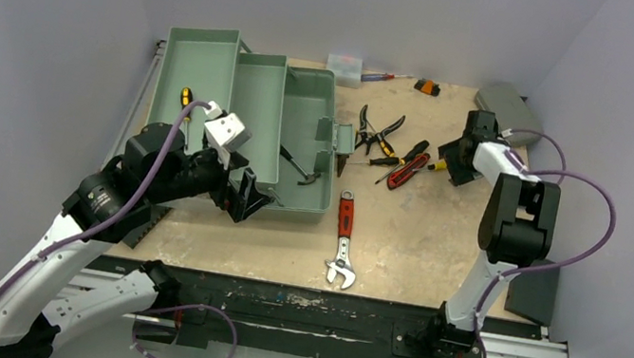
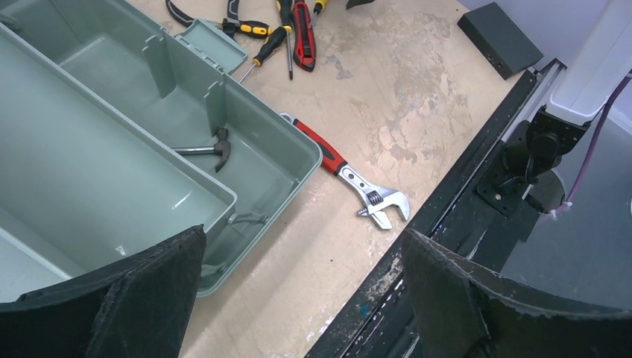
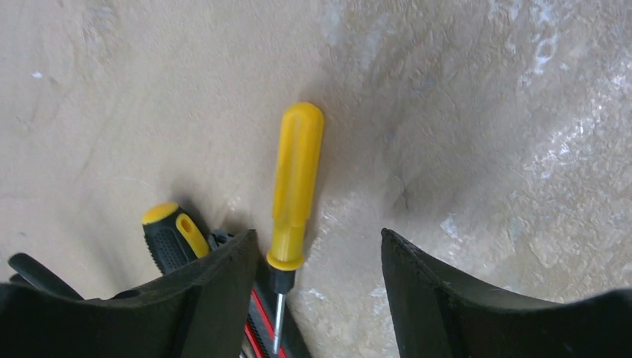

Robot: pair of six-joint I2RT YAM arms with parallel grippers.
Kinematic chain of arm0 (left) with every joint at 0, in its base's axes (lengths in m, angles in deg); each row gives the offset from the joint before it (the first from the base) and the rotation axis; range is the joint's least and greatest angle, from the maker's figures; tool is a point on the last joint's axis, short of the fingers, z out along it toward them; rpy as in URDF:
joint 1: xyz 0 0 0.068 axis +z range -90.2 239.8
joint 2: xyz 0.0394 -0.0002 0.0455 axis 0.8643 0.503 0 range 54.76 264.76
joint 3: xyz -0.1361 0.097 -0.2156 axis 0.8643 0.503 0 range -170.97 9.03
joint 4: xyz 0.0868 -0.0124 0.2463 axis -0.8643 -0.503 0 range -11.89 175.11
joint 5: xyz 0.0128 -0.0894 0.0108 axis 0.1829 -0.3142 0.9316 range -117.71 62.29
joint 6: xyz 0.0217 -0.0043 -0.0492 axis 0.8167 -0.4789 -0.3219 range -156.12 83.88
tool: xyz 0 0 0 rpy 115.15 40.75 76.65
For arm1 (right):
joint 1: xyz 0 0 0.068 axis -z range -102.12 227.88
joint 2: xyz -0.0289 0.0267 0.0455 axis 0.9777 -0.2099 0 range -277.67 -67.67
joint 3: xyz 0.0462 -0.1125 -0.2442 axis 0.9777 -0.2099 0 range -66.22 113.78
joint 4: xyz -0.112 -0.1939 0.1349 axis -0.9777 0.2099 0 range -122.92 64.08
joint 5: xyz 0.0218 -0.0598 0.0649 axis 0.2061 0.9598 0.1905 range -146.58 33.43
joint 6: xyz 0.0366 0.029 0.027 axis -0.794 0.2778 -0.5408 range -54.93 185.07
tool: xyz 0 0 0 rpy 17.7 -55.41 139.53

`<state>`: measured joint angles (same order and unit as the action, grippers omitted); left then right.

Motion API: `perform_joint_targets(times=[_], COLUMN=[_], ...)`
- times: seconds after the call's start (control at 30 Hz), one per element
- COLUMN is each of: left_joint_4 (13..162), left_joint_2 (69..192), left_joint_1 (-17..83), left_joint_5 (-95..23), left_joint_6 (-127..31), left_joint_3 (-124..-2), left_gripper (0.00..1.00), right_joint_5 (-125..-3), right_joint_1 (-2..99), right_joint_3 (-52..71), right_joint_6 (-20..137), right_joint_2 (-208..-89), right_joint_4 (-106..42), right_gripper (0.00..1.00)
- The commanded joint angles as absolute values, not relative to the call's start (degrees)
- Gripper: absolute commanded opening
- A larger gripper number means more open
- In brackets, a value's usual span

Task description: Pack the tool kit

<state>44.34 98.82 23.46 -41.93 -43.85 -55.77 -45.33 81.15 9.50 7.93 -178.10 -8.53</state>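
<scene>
Top external view: the toolbox (image 1: 201,65) is seen standing open on the left half of the table (image 1: 418,243), trays folded out, with a hammer (image 1: 300,172) lying in its lower compartment. An adjustable wrench (image 1: 343,241) is left on the table just beside the box, and pliers (image 1: 376,131) and other small tools are scattered near the middle. The left gripper (image 1: 243,196) is held at the box's near corner; in the left wrist view its fingers (image 2: 141,298) are spread apart with nothing between them. The right gripper (image 3: 320,283) is lowered over a yellow screwdriver (image 3: 294,186), jaws apart, nothing gripped. The screwdriver is not centred: it lies close against one finger (image 3: 223,291), well apart from the other. A black-and-yellow handle (image 3: 175,235) and a red-edged tool are crowded just beside that same finger. Risk judged: on closing, the round handle may be rolled or pushed sideways and missed, or a neighbouring tool may be pinched along with it. A low descent may also jam a fingertip onto the crowded handles. The open box may be nudged if the left arm is swung carelessly.
</scene>
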Motion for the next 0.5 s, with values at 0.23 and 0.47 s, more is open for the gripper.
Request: perform_joint_targets(times=[0.23, 0.47], left_joint_4=[46.9, 47.01], left_joint_2=[97.66, 98.07], left_joint_1=[25.04, 25.25], left_joint_5=[-43.54, -43.68], left_joint_6=[-43.75, -43.9], left_joint_3=[-55.4, -55.31], left_gripper=[1.0, 1.0], right_joint_5=[-41.58, -43.86], right_joint_1=[81.04, 81.09], right_joint_3=[17.65, 16.64], right_joint_6=[3.47, 6.64], right_joint_2=[-183.71, -179.5], right_joint_4=[-0.39, -0.56], right_gripper=[0.55, 0.1])
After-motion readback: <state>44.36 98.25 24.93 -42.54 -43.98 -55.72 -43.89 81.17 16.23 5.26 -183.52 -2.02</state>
